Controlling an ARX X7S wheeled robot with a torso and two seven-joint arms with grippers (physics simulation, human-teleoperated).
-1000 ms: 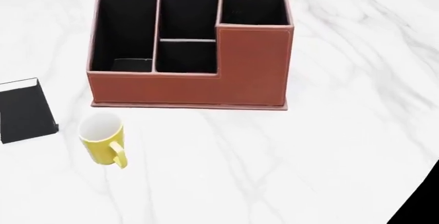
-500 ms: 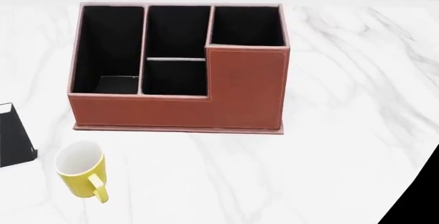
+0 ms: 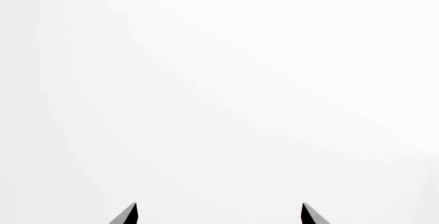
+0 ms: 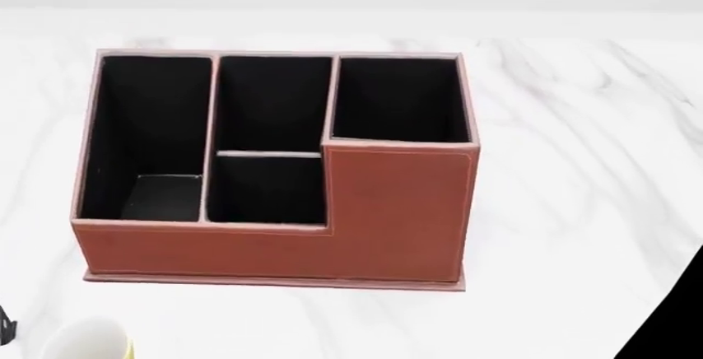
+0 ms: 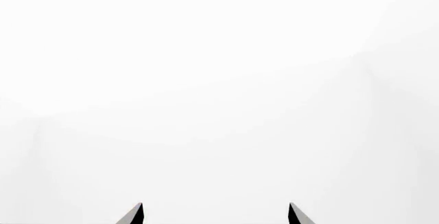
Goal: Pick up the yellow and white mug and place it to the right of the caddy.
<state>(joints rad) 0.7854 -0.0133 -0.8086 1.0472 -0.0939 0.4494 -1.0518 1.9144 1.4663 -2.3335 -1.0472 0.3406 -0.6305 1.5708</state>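
The reddish-brown caddy (image 4: 363, 219) with black-lined compartments fills the middle of the head view on the white marble table (image 4: 571, 170). Only the white rim and a sliver of yellow of the mug (image 4: 86, 341) show at the bottom left edge, in front of the caddy's left end. Neither gripper shows in the head view. In the left wrist view the left gripper (image 3: 219, 215) shows two fingertips wide apart, with nothing between them, over blank white. In the right wrist view the right gripper (image 5: 216, 215) is likewise open and empty.
A corner of a small black slab (image 4: 6, 330) shows at the left edge beside the mug. A black shape cuts across the bottom right corner. Bare marble lies to the right of the caddy.
The head view has shifted: the caddy has slid down and grown larger in the picture. The mug and black slab have dropped almost out of view at the bottom left.
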